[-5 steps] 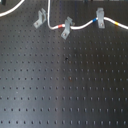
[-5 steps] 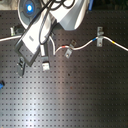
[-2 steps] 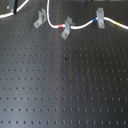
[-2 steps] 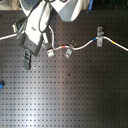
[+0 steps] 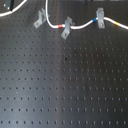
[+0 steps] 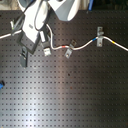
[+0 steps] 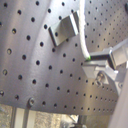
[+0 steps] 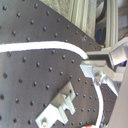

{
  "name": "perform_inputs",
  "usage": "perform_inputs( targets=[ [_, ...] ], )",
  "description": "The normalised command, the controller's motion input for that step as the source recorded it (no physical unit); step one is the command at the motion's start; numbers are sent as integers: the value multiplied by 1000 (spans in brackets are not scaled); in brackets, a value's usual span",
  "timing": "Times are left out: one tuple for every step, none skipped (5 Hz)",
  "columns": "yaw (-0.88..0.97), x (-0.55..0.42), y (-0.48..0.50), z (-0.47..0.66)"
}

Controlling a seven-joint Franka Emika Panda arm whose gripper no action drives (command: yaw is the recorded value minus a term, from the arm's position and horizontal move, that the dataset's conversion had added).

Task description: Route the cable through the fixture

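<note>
Since a second ago, the cable's [image 5: 80, 26] rising stretch has swung toward the first exterior view's left. It now climbs to the far edge just beside the fixture [image 5: 38, 19]. In the second exterior view the arm [image 6: 37, 20] has shifted with it.

Your tool [image 8: 97, 70] is pinched shut on the cable. In the second wrist view the white cord enters the fingers [image 8: 90, 65] from one side in a wide arc and leaves on the other. In the first wrist view the fixture [image 7: 64, 31] sits just beside the tool [image 7: 95, 65], and the cable [image 7: 81, 37] runs along the fixture's edge, outside its fork.

The fixture is bolted at the far left of the bench [image 5: 65, 90]. It tilts, its long axis running from near-left to far-right in the first exterior view.

To the first exterior view's right of the fixture, the cable lies left to right along the far side. It passes the red band [image 5: 60, 26], the second clip [image 5: 65, 29], the blue band [image 5: 94, 21], the arch bracket [image 5: 100, 19] and the yellow band [image 5: 116, 22].
</note>
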Motion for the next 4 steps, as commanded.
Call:
perform_inputs(
  targets=[
    [311,-139,93,270],
    [414,-135,107,316],
    [451,-82,81,364],
    [431,-49,85,338]
  ],
)
